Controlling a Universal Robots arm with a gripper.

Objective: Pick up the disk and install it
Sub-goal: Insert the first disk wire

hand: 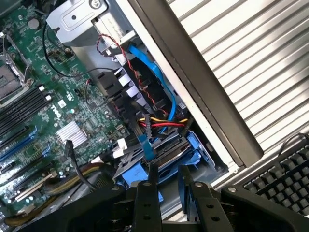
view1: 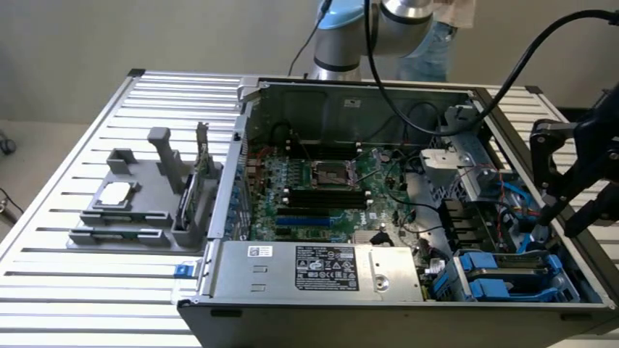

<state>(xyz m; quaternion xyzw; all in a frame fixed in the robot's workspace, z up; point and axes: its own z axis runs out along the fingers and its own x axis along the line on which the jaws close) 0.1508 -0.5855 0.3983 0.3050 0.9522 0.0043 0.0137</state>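
**Robot hand [view1: 559, 223] hovers over disk [view1: 503, 275] in drive bay**

The install step appears close to done. The disk, framed in its blue carrier, sits in the bay at the corner of the open computer case [view1: 290, 319] on the desk [view1: 97, 116]. The hand hangs just above it, fingers parted, nothing visibly clamped. Final seating would likely call for a straight push clear of the red and yellow cables [hand: 164, 124]

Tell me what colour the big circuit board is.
The circuit board is green; exterior view shows it best.
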